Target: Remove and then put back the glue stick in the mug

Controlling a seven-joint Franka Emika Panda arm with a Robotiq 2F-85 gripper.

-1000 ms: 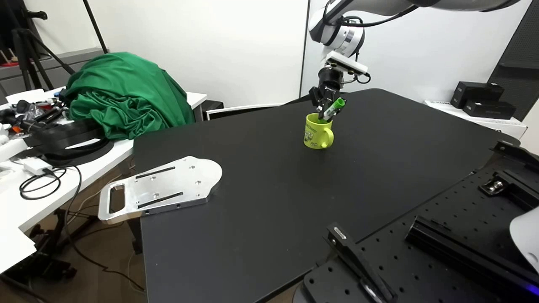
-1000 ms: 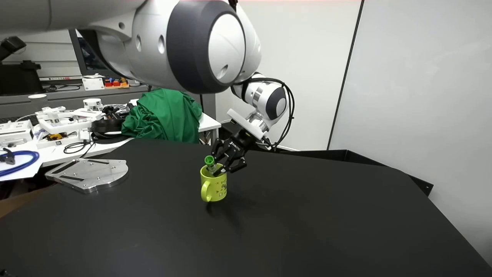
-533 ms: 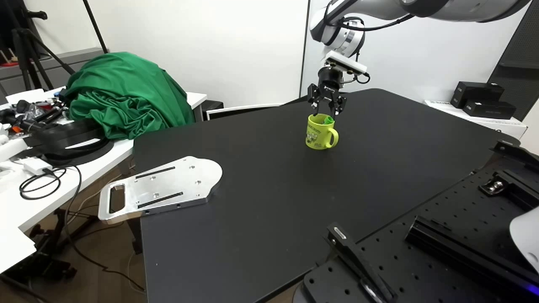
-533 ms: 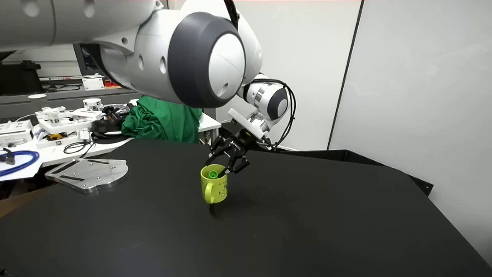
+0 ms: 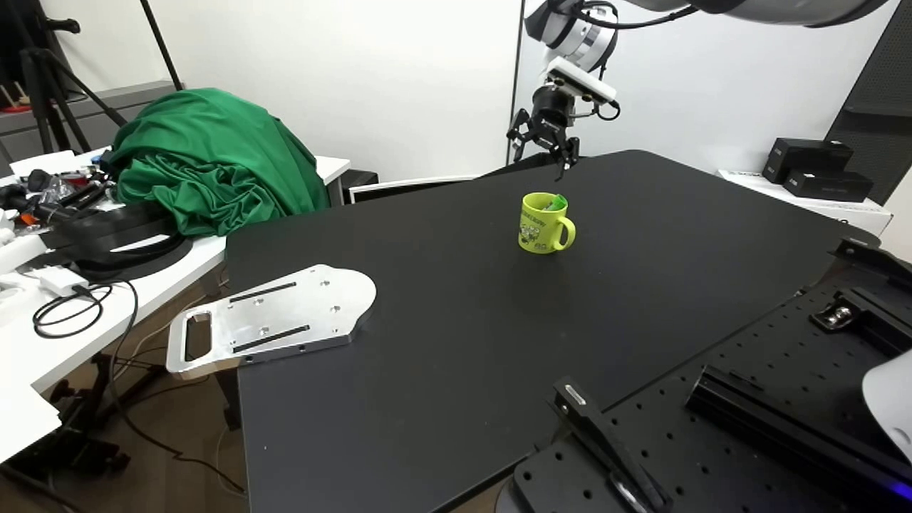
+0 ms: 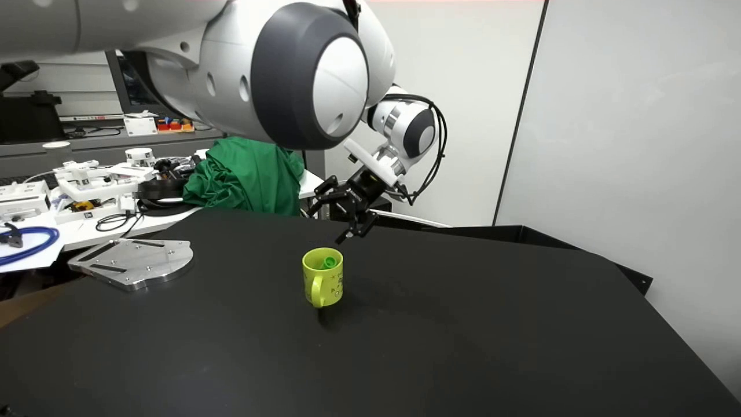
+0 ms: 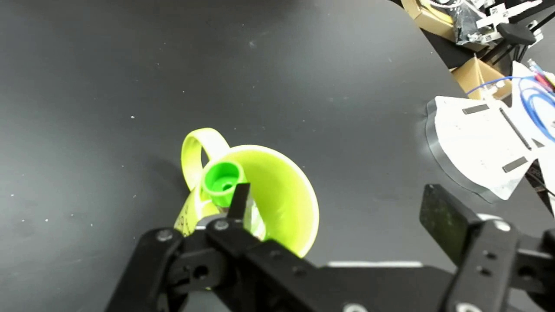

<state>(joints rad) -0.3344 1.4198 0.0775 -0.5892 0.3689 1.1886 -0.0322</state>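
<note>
Far left in an exterior view, you've got green cloth (image 5: 214,157) in a heap. At its 5 o'clock: metal plate (image 5: 285,303), lying flat on the counter (image 5: 427,342), slotted end past the counter's edge. Next along, your claw (image 5: 539,167) is spread wide, at 12 o'clock from the mug (image 5: 536,228) and apart from it in both exterior views. Mug stands upright on the counter, at 2 o'clock from the plate, handle toward 4. Your glue stick (image 5: 558,202) is inside the mug, tilted, green end near the rim, leaning to 2 o'clock. Your wrist view puts that green end at the mug's 10 o'clock, same side as the handle. Far right: black boxes (image 5: 826,185), nearly 3 o'clock from the mug.
</note>
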